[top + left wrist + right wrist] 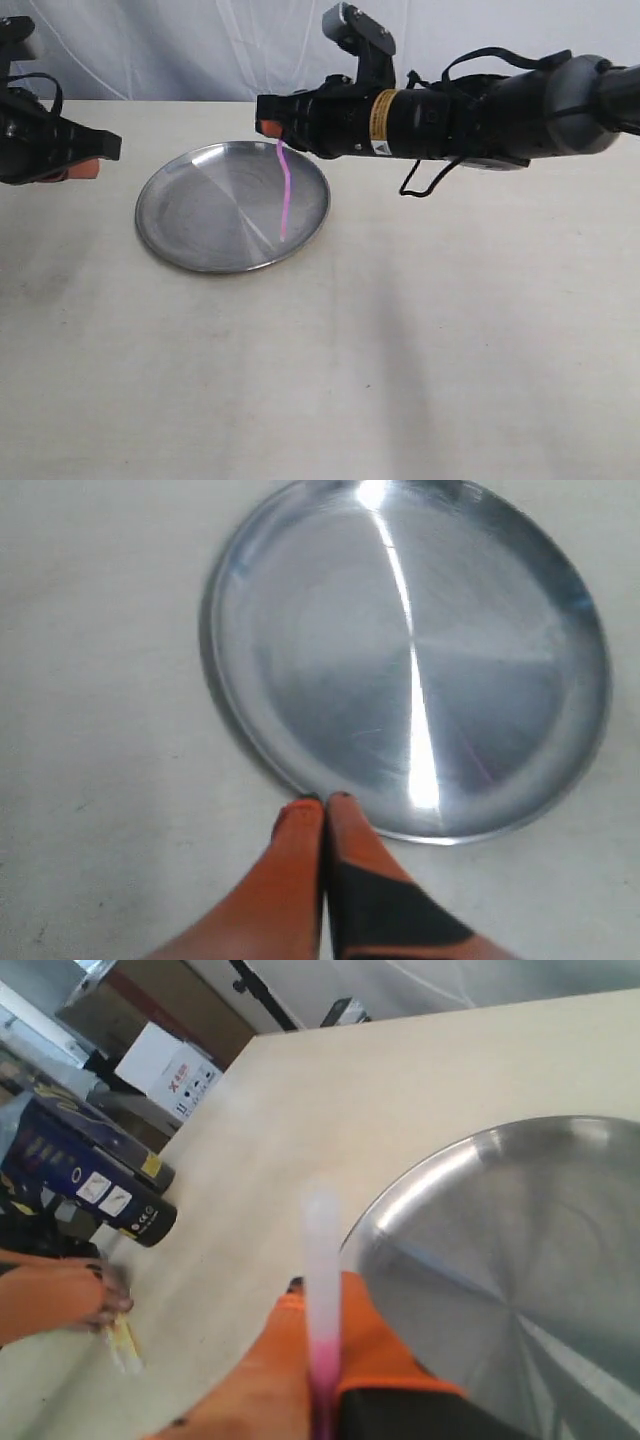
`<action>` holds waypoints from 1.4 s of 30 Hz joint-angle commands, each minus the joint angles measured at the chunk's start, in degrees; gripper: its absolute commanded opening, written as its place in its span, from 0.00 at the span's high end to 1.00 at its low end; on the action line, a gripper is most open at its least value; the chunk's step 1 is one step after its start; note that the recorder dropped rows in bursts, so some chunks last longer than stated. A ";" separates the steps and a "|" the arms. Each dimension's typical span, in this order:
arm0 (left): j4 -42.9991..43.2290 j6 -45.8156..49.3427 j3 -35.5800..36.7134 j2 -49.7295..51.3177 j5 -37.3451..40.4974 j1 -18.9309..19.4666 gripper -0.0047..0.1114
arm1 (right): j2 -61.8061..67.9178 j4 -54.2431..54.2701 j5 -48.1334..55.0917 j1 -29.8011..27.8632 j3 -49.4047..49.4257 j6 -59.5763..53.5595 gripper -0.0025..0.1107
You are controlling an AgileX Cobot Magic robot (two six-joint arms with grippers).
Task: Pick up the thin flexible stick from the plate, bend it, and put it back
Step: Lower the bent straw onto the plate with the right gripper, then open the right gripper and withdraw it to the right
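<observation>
While the right gripper (271, 129) reaches in from 3 o'clock in the exterior view, we see it clamped on the upper end of the thin flexible stick (284, 190). The stick hangs down over the plate (200, 215), running from the rim at 1 o'clock toward the plate's 4 o'clock side. We cannot tell whether its lower end touches the metal. The left gripper (91, 166) is off the plate's 9 o'clock side, above the pale surface (400, 350).

In the left wrist view, the left gripper (325, 802) has its orange fingers (295, 860) pressed together with nothing between them, the tips just beside the plate (330, 660) rim.

In the right wrist view, the right gripper (322, 1305) pinches the stick (322, 1250) between orange fingers (375, 1350). The stick's pink part sits in the grip and its blurred whitish tip points past them. The plate (520, 1260) lies just beside it on the surface (300, 1110).
</observation>
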 commanded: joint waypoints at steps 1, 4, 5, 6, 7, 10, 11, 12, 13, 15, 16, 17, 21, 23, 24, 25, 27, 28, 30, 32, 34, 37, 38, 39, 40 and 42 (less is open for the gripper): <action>-0.42 -0.56 2.16 -0.15 -5.17 2.10 0.96 | 3.69 -3.47 0.53 2.15 -4.30 1.74 0.99; -0.42 -1.21 2.73 -0.15 -6.06 3.85 0.96 | 5.71 -3.61 2.67 2.87 -7.80 0.39 0.99; -0.42 -1.45 2.73 -0.15 -6.06 4.45 0.96 | 6.41 -3.47 3.64 3.02 -9.11 0.07 0.99; -0.42 -1.45 2.87 -0.15 -6.06 5.00 0.96 | 7.13 -3.47 4.75 3.02 -10.40 0.09 0.99; -0.42 -1.61 3.00 -0.15 -6.06 5.26 0.96 | 7.72 -3.47 5.70 3.02 -11.41 0.09 0.99; -0.68 -1.61 3.46 -0.15 -6.06 5.80 0.96 | 9.75 -3.47 9.07 3.02 -14.70 0.09 0.99; -0.86 -1.61 3.45 -0.15 -6.06 5.80 0.96 | 10.32 -3.47 9.61 3.02 -15.69 0.09 0.99; -0.96 -1.61 3.45 -0.15 -6.06 5.80 0.96 | 11.05 -3.47 9.99 3.02 -16.53 0.09 0.99; -1.25 -1.61 3.45 -0.15 -6.06 5.80 0.96 | 11.58 -3.58 9.74 3.27 -17.31 0.23 0.99; -1.23 -1.61 3.45 -0.15 -6.17 5.80 0.96 | 12.86 -3.58 9.63 3.40 -18.67 0.23 0.95; -1.23 -1.61 3.45 -0.15 -6.17 5.80 0.96 | 13.27 -3.58 9.35 3.40 -19.16 0.23 0.89; -1.23 -1.61 3.45 -0.15 -6.17 5.80 0.96 | 13.88 -3.58 9.34 3.54 -19.67 0.44 0.82; -1.38 -1.61 3.45 -0.15 -6.66 5.80 0.96 | 15.81 -3.46 11.80 3.91 -22.03 3.60 0.54; -1.38 -1.61 3.45 -0.15 -7.22 5.80 0.96 | 15.88 -4.01 11.70 3.91 -22.08 4.42 0.53; -1.38 -1.61 3.45 -0.15 -7.22 5.80 0.96 | 15.74 -4.55 11.70 3.91 -22.08 4.75 0.53; -1.38 -1.49 3.45 -0.15 -7.32 5.80 0.96 | 15.25 -6.53 11.70 3.91 -22.08 6.54 0.53; -1.25 -1.38 3.45 -0.15 -7.32 5.80 0.96 | 13.05 -12.32 15.90 3.91 -22.08 10.44 0.66; -1.25 -1.38 3.45 -0.15 -7.47 5.80 0.96 | 11.35 -17.27 17.91 3.91 -21.48 12.61 0.81; -1.25 -1.38 3.57 -0.15 -8.39 5.80 0.96 | 8.95 -24.25 19.24 3.91 -20.60 16.22 0.98; -1.25 -1.13 3.57 -0.15 -9.06 5.80 0.96 | 5.68 -33.27 20.34 3.91 -18.25 22.55 0.98; -1.35 -0.89 3.57 -0.15 -9.15 5.69 0.96 | 1.20 -40.05 20.34 3.91 -13.79 28.34 0.98; -9.45 4.32 6.82 -3.51 -12.39 3.75 0.96 | -8.87 -40.05 21.86 3.91 0.07 28.60 0.99; -12.69 6.98 7.97 -4.83 -13.46 2.36 0.96 | -11.09 -40.05 22.54 3.91 3.48 28.35 0.99; -18.58 13.01 10.36 -7.64 -15.22 -0.98 0.96 | -15.38 -40.05 23.36 3.91 10.11 28.35 0.99; -23.46 18.90 12.32 -10.69 -16.74 -5.63 0.96 | -19.98 -40.05 23.47 3.91 15.45 28.35 0.99; -26.63 22.73 15.14 -15.94 -18.80 -12.15 0.96 | -27.48 -40.05 23.35 3.91 22.17 28.35 0.99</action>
